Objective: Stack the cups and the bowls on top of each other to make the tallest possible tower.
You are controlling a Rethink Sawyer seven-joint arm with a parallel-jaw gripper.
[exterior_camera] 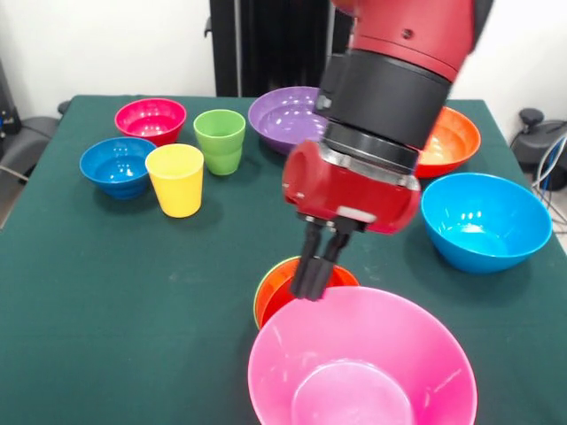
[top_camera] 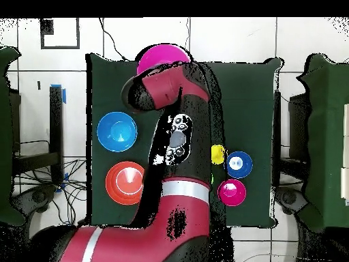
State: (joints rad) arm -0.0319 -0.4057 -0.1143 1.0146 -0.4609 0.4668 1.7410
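Observation:
My gripper [exterior_camera: 312,285] is above a small orange-red bowl [exterior_camera: 282,294] nested in a small light-green bowl [exterior_camera: 257,305]. Its fingers are close together above that bowl. The pair sits on the table just behind the large pink bowl [exterior_camera: 363,363], which also shows in the overhead view [top_camera: 162,58]. The large light blue bowl [exterior_camera: 483,221] is to the right. The yellow cup [exterior_camera: 175,180], the green cup [exterior_camera: 220,140], the dark blue bowl [exterior_camera: 115,166] and the magenta-red bowl [exterior_camera: 151,119] stand at the far left. The purple bowl [exterior_camera: 283,115] and the large orange bowl [exterior_camera: 454,142] sit behind the arm.
The table has a dark green cloth [exterior_camera: 106,292]. In the overhead view the arm [top_camera: 170,170] covers the table's middle and hides the gripper and the nested pair. The light blue bowl [top_camera: 117,132] and the orange bowl [top_camera: 125,183] lie on its left there.

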